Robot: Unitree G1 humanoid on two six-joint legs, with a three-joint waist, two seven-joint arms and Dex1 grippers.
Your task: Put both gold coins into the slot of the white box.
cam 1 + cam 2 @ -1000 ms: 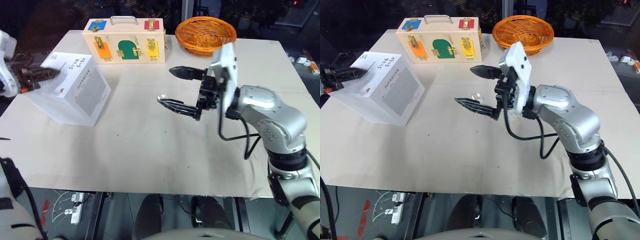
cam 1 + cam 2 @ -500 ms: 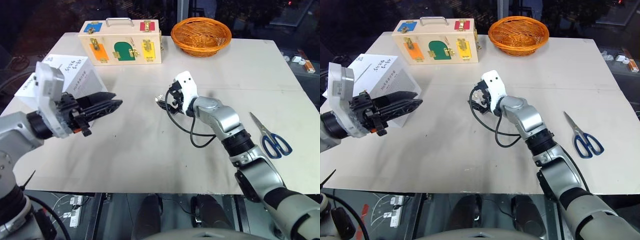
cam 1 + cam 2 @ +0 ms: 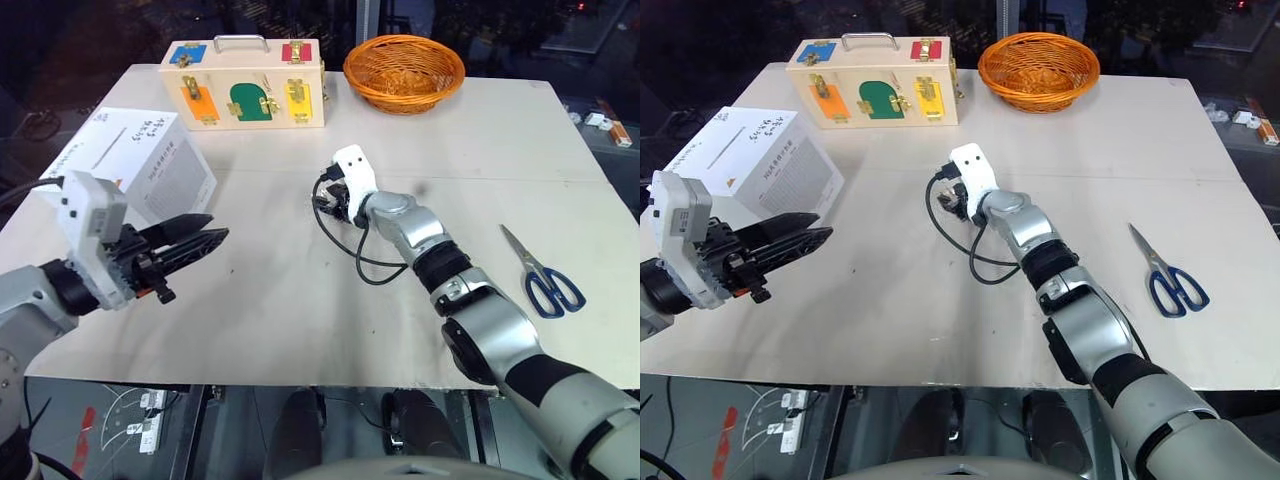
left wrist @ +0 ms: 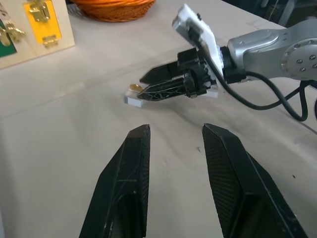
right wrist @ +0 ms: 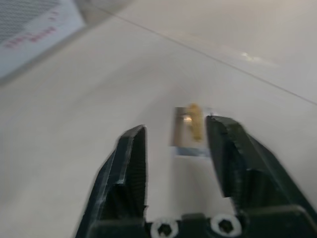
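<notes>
Right gripper [image 5: 176,134] sat low over the table [image 3: 300,300], jaws apart, straddling a gold coin [image 5: 193,121] on a small pale block [image 5: 185,139]; nothing grasped. Left gripper [image 4: 173,131] hung open and empty near the white box [image 3: 140,165] at table's left.

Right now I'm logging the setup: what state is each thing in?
gold coin: standing on edge in a small clear holder, ungripped
right gripper: jaws open, straddling the coin
left gripper: jaws parted, empty
white box: on table, untouched
wooden case: doors latched
scissors: closed
</notes>
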